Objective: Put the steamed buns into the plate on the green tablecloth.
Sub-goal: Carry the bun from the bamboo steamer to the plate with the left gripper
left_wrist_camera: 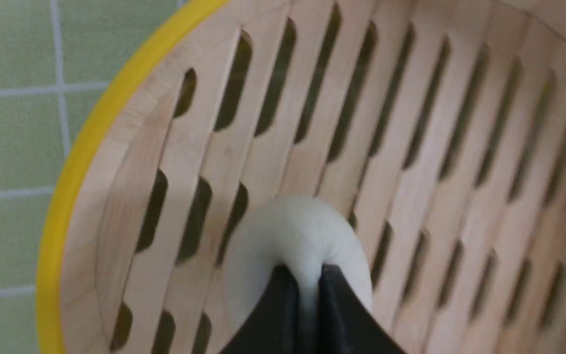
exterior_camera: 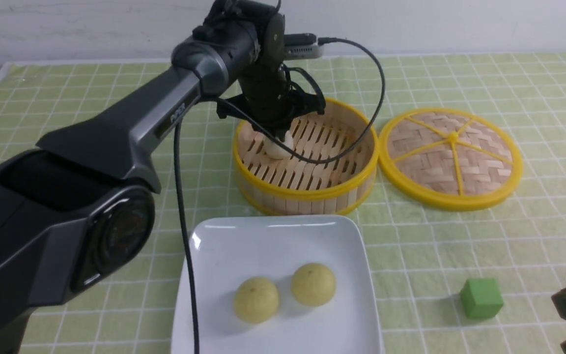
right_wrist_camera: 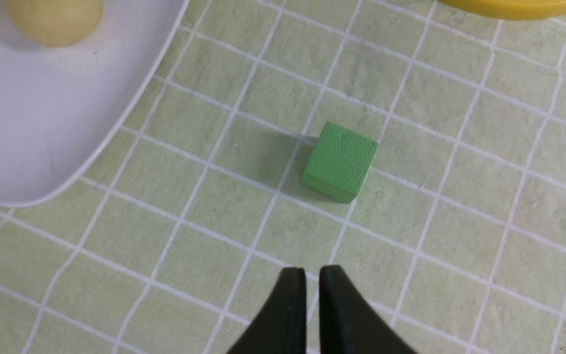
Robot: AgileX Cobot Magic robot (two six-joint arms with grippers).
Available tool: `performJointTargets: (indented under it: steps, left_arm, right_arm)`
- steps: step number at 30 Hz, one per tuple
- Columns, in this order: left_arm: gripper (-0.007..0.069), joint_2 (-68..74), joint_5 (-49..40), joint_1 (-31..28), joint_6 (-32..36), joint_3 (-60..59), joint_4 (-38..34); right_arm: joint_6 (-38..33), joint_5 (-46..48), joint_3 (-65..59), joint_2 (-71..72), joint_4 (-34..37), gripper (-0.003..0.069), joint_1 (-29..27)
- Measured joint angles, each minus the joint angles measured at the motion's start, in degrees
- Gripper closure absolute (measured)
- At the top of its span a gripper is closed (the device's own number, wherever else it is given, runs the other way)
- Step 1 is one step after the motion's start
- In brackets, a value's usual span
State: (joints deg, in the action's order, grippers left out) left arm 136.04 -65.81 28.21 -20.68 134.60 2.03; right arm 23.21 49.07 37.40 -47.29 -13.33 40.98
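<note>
From the front camera, I see the white bun [exterior_camera: 277,150] half hidden in the steamer basket [exterior_camera: 307,194]; two yellow buns [exterior_camera: 256,299] [exterior_camera: 313,283] lie on the plate [exterior_camera: 273,236]. Left wrist: left jaws pinch that bun. Right wrist: right jaws nearly touch, empty, over the green tablecloth [right_wrist_camera: 460,246].

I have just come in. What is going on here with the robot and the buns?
The left gripper is shut on the white bun, pinching it inside the bamboo steamer. Two yellow buns already lie on the plate. The steamer's lid lies beside it on the green tablecloth. The right gripper hangs shut and empty above the cloth, near a green cube.
</note>
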Motion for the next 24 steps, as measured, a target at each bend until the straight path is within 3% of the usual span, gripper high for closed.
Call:
performJointTargets:
  steps: [7,16,18,24]
  left_arm:
    - [0.0595,-16.0,-5.01,0.06,5.66,0.36,1.38]
    - [0.0594,-33.07,-4.4,2.59,5.65,-32.4,-3.82]
    - [0.0593,-32.68,7.04,6.35,3.08,-46.57,-2.94]
    - [0.0577,-28.91,19.54,7.53,-2.42,-55.2,-0.2]
  right_arm:
    - [0.05,-0.04,0.0,0.0,0.0,0.0578,0.0]
    - [0.05,-0.17,0.0,0.0,0.0,0.0573,0.0]
    - [0.05,-0.17,0.0,0.0,0.17,0.0569,0.0]
    - [0.05,0.31,0.0,0.2,0.88,0.0564,0.0]
